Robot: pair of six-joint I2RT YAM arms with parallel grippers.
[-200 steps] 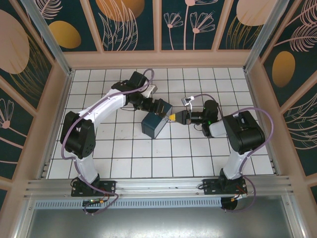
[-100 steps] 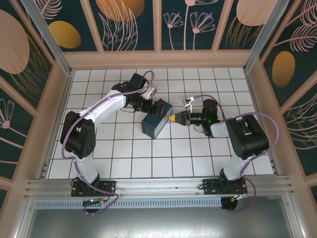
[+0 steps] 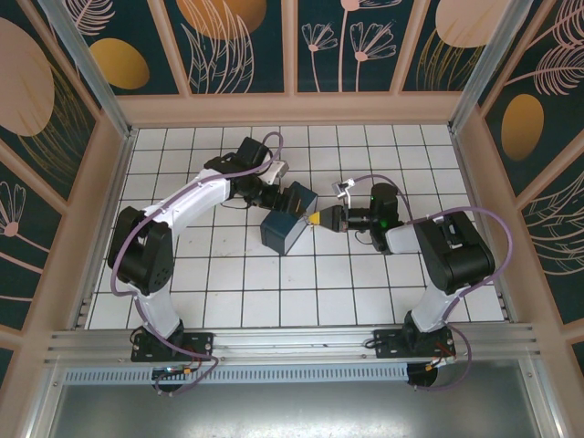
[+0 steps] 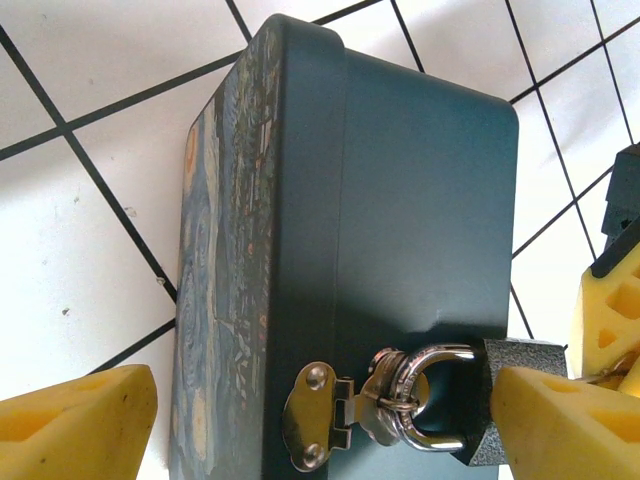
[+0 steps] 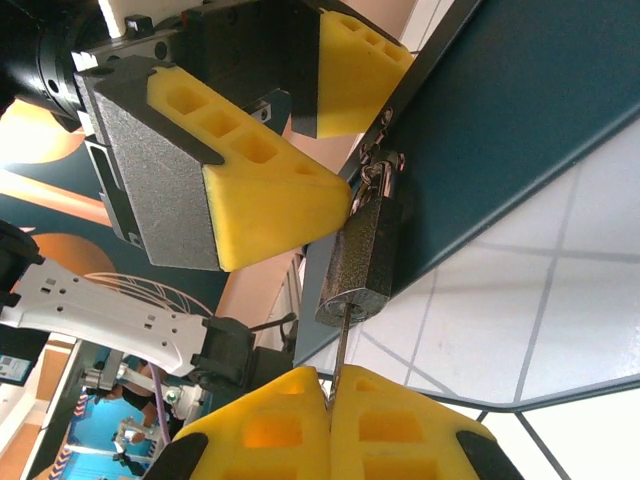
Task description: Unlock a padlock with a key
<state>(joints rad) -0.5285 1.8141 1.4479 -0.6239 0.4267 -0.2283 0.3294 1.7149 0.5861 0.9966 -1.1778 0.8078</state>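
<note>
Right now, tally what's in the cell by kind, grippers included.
box: 1
padlock: 1
key: 1
grippers: 2 (left gripper, right gripper)
Total: 5

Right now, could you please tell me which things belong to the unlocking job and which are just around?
Job: padlock, key, right gripper holding the key, left gripper at the padlock.
Just around: painted box the padlock hangs on, tiled table, patterned walls.
</note>
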